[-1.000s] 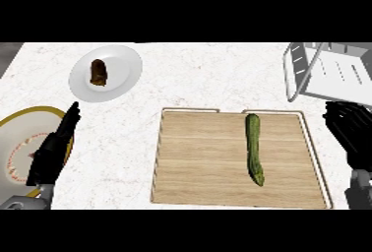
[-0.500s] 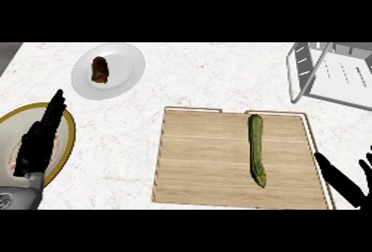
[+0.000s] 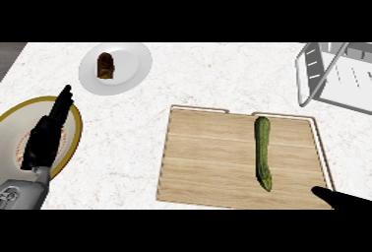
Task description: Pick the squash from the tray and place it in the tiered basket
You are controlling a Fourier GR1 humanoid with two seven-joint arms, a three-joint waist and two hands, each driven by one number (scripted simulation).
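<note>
A long green squash [image 3: 262, 151] lies lengthwise on the right half of the wooden tray [image 3: 210, 157]. The white wire tiered basket [image 3: 338, 74] stands at the upper right. My right hand [image 3: 341, 199] shows only as a black tip at the lower right edge, just past the tray's near right corner and short of the squash. My left hand [image 3: 48, 134] rests open at the left, fingers straight and pointing up, over a yellow-rimmed plate [image 3: 11, 123]. Neither hand holds anything.
A small white plate [image 3: 129, 69] with a brown food item [image 3: 106, 66] sits at the upper left. The counter is white marble. A dark strip marks the counter's left edge at the top.
My right hand has dropped from beside the tray's right side to the lower right corner, mostly out of view. My left hand has stayed over the yellow-rimmed plate.
</note>
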